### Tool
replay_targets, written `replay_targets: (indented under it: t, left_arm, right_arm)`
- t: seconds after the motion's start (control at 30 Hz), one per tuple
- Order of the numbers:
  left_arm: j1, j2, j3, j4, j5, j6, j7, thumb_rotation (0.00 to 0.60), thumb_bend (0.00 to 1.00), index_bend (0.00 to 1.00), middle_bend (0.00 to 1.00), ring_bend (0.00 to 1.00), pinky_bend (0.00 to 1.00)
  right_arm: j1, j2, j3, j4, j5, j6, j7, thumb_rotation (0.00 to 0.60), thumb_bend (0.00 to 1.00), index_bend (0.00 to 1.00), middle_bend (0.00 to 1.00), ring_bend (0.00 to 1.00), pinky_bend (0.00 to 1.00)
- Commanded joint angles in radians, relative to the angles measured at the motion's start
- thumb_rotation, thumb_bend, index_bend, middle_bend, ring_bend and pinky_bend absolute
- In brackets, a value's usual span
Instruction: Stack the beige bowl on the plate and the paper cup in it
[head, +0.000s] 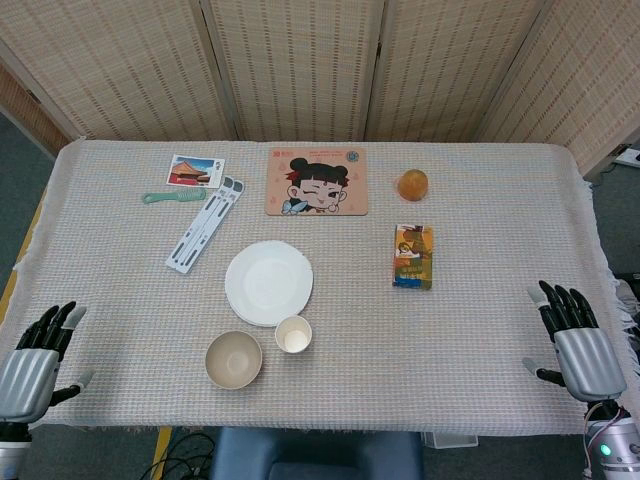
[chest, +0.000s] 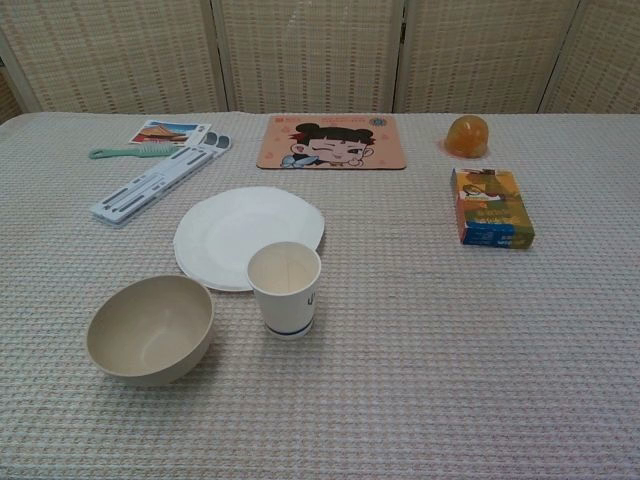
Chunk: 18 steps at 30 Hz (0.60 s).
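Note:
A beige bowl (head: 234, 359) (chest: 150, 329) sits upright and empty near the table's front edge, left of centre. Just right of it stands an empty paper cup (head: 293, 334) (chest: 285, 288), upright. Behind both lies a bare white plate (head: 268, 282) (chest: 248, 235). My left hand (head: 32, 362) hovers at the front left corner, fingers apart, holding nothing. Far off at the front right corner, my right hand (head: 575, 338) is likewise spread and empty. Neither hand shows in the chest view.
A cartoon mat (head: 317, 181) lies at the back centre, with a postcard (head: 195, 171), green comb (head: 172, 197) and white folding stand (head: 205, 224) to its left. An orange jelly-like object (head: 413, 184) and a colourful box (head: 413, 256) sit on the right.

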Motion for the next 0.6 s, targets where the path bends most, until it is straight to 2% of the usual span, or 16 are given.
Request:
replay_targets:
  t: [0.03,0.33,0.47,0.6]
  left_arm:
    - [0.001,-0.001,0.002,-0.001,0.001,0.000,0.004,0.600,0.26,0.05,0.07,0.01,0.20]
    - [0.011,0.004,0.012,-0.015,0.009,0.008,0.004,0.600,0.26,0.06,0.07,0.01,0.20]
    - [0.022,0.022,0.042,-0.059,-0.001,-0.022,0.008,0.600,0.26,0.09,0.07,0.01,0.20]
    - [0.041,0.018,0.053,-0.097,0.003,-0.004,0.055,0.600,0.26,0.11,0.08,0.01,0.20]
  right_arm:
    - [0.000,-0.001,0.002,0.000,0.003,0.000,0.001,0.600,0.10,0.00,0.00,0.00,0.00]
    - [0.002,0.002,0.006,-0.002,0.012,-0.002,0.011,0.600,0.10,0.00,0.00,0.00,0.00]
    - [-0.002,0.012,0.007,-0.002,0.010,0.007,0.036,0.600,0.10,0.00,0.00,0.00,0.00]
    - [-0.003,0.028,0.005,-0.001,0.003,0.010,0.073,0.600,0.10,0.00,0.00,0.00,0.00]
